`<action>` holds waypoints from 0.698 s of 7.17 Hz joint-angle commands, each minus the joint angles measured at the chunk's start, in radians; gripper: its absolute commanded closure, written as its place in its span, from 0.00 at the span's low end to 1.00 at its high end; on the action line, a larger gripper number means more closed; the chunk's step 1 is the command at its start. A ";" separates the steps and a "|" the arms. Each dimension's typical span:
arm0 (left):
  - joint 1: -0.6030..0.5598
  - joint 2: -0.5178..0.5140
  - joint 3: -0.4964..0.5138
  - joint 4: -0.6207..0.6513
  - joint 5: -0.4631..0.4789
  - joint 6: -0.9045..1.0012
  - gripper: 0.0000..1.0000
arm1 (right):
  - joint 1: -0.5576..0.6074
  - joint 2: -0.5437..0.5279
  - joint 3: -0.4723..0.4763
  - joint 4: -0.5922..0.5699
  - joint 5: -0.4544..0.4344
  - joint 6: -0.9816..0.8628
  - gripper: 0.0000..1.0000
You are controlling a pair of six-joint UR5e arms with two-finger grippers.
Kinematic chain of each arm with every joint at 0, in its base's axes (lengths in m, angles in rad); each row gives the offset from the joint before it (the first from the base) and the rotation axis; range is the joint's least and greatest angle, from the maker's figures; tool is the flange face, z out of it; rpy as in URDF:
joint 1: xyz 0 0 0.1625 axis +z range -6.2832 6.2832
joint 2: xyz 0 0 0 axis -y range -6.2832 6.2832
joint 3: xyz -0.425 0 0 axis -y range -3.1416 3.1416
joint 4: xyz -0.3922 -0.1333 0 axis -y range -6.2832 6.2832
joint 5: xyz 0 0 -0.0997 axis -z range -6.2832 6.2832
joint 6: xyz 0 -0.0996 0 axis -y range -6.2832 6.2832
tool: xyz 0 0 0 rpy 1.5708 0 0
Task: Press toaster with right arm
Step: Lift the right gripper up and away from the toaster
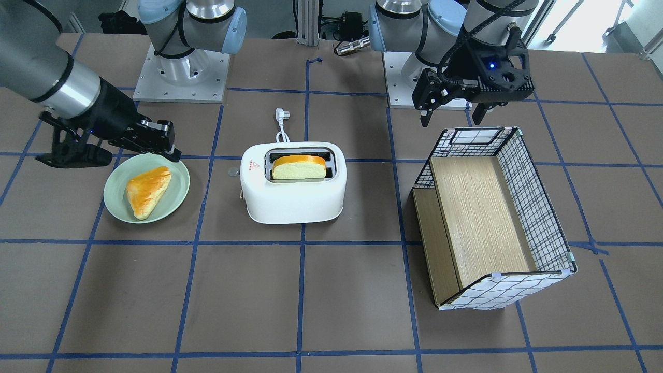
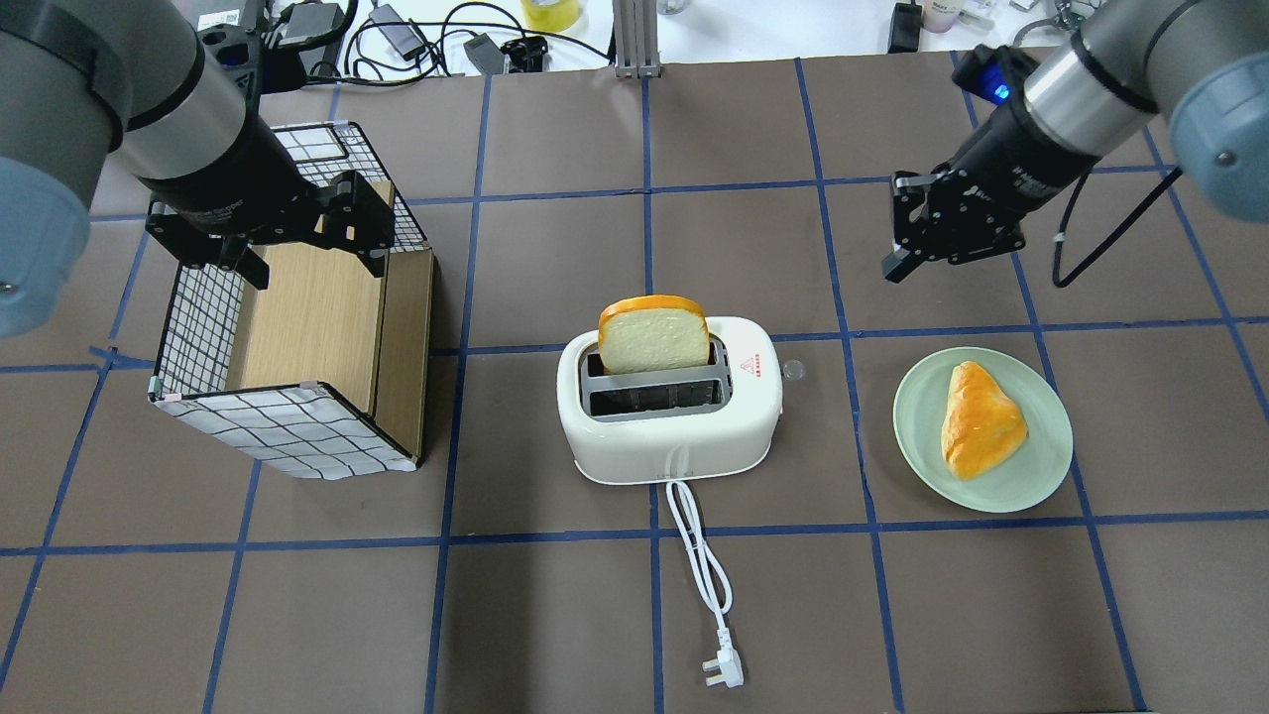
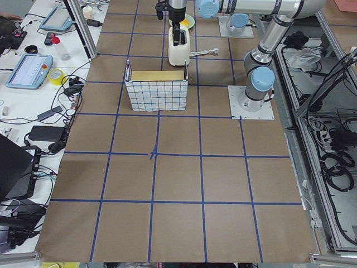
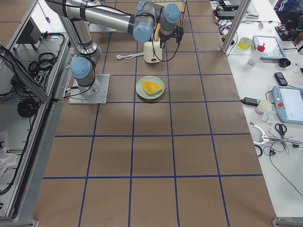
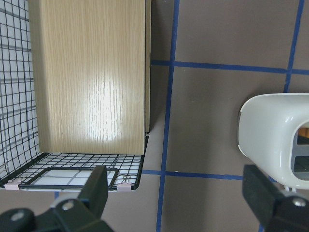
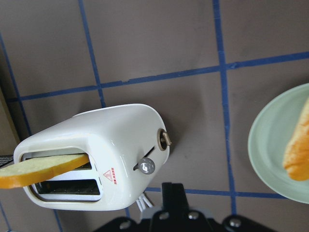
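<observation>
At the bottom edge of the right wrist view the right gripper is seen with fingers pressed together, nothing held. The toaster, white and rounded with a red triangle label, is placed lower left there and mid-frame overhead. A bread slice is stood in one slot. The grey lever knob is shown face-on only by the wrist view, apart from the gripper. Bare counter is left between them overhead. The left gripper is spread wide above the grid box.
</observation>
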 commanded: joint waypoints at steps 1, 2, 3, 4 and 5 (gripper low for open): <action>0.000 0.000 0.000 0.000 -0.001 0.000 0.00 | 0.090 0.003 -0.180 0.084 -0.285 0.039 0.87; 0.000 0.000 0.000 0.000 -0.001 0.000 0.00 | 0.139 0.000 -0.188 0.081 -0.358 0.047 0.70; 0.000 0.000 0.000 0.000 -0.001 0.000 0.00 | 0.155 0.003 -0.190 0.031 -0.362 0.082 0.41; 0.000 0.000 0.000 0.000 -0.001 0.000 0.00 | 0.157 0.003 -0.176 -0.040 -0.361 0.068 0.13; 0.000 0.000 0.000 0.000 -0.001 0.000 0.00 | 0.157 0.008 -0.174 -0.109 -0.350 0.068 0.00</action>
